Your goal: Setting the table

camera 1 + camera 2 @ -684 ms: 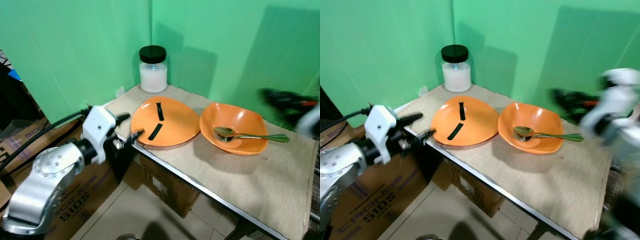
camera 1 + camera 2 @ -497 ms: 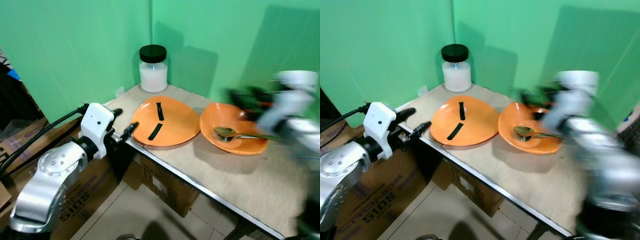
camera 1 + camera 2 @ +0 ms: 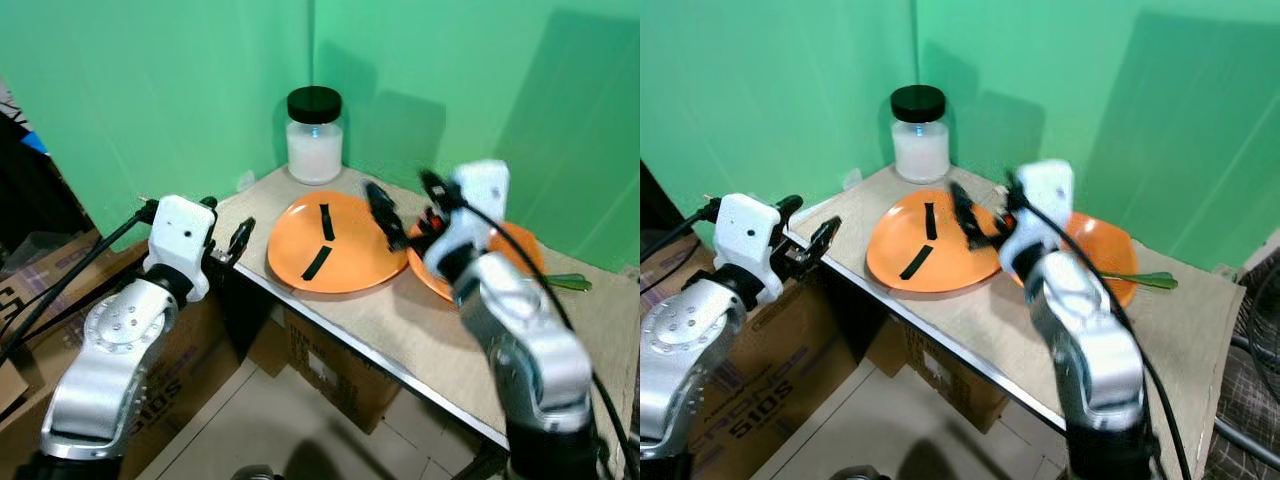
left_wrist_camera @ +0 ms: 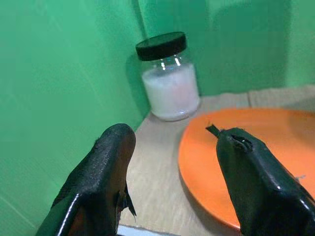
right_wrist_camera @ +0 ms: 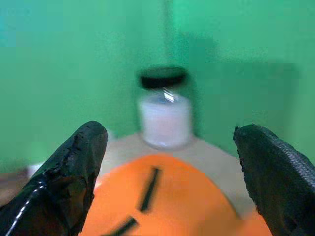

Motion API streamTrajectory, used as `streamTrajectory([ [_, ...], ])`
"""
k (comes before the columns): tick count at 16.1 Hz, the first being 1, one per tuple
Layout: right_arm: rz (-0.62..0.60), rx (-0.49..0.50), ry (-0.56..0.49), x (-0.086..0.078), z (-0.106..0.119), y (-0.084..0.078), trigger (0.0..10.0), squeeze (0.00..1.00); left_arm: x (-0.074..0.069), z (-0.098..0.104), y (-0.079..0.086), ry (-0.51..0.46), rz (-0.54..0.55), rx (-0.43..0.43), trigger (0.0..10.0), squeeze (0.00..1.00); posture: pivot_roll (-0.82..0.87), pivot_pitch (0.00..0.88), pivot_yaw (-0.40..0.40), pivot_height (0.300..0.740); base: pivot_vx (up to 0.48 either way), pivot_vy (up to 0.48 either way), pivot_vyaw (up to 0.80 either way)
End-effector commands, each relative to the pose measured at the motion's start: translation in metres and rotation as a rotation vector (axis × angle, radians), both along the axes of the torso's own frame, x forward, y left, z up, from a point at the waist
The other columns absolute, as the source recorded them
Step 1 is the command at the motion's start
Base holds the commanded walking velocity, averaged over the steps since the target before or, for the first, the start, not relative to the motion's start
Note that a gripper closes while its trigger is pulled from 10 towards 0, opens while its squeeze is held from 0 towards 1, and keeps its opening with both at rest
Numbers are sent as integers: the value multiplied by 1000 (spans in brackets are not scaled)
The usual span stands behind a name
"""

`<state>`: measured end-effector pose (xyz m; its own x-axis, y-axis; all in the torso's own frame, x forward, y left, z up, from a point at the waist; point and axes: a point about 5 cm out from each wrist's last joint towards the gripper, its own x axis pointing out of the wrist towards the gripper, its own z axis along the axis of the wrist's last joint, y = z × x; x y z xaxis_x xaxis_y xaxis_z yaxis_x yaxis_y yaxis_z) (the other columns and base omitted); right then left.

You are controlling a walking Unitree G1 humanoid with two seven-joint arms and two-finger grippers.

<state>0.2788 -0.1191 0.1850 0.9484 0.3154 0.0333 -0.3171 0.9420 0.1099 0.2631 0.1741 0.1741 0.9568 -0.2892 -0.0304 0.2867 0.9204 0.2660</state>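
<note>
Clearly the nearer arm is the right one: the right gripper (image 3: 405, 215) hangs with its fingers spread wide and nothing between them, over the seam where the orange plate (image 3: 330, 265) meets the orange bowl (image 3: 520, 250). The plate lies just below and ahead of those fingertips, two black strips on its face, and beyond it, straight along the fingers' line, stands the white-filled jar (image 5: 165, 115) with its black lid. The spoon (image 3: 565, 283) rests in the bowl behind the wrist, its handle running out over the rim, away from the gripper. At the table's near corner the left gripper (image 3: 235, 243) is also parted and empty, just short of the plate's edge. On the cardboard box (image 3: 760, 400) to the left of the table, the print looks like "510S".
</note>
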Motion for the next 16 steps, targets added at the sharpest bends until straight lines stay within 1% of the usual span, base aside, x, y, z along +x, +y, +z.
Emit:
streamTrajectory([
  [1,-56,-7,6,-3,-4,-5,10000,1000,0,-1,4,-7,36,25,10000,0,102,0,33,740,0,480,-800],
  [4,-87,-4,10,-10,-12,-6,10000,1000,0,-2,7,-5,67,21,10000,0,103,0,32,740,0,480,-800],
  [5,-89,-9,15,-13,-16,-5,10000,1000,0,-4,8,6,64,34,10000,0,104,0,30,740,0,480,-800],
  [8,-117,-10,4,-12,-16,-7,10000,1000,-1,-6,12,23,68,38,10000,0,111,0,22,740,0,480,-800],
  [9,-139,-20,-21,-12,-12,-10,10000,1000,-1,-3,15,12,83,24,10000,0,115,0,19,740,0,480,-800],
  [10,-141,-27,-37,-12,-11,-11,10000,1000,-1,0,17,-4,90,31,10000,0,115,0,19,740,0,0,-800],
  [12,-123,-65,-67,-12,-8,-11,10000,1000,-1,1,20,-3,99,25,10000,0,119,0,15,740,0,-384,-800],
  [13,-111,-71,-66,-13,-9,-11,10000,1000,-3,0,21,7,106,7,10000,27,120,0,14,740,0,-480,-800],
  [14,-104,-77,-58,-14,-11,-11,10000,1000,-4,-1,21,14,115,-16,10000,149,120,0,14,740,0,0,-556],
  [15,-81,-116,-44,-15,-15,-12,10000,1000,-6,-2,23,24,134,-35,10000,373,122,0,11,740,0,0,0],
  [16,-78,-128,-12,-14,-20,-14,10000,1000,-9,-3,25,27,149,-36,10000,384,122,0,9,740,0,0,0],
])
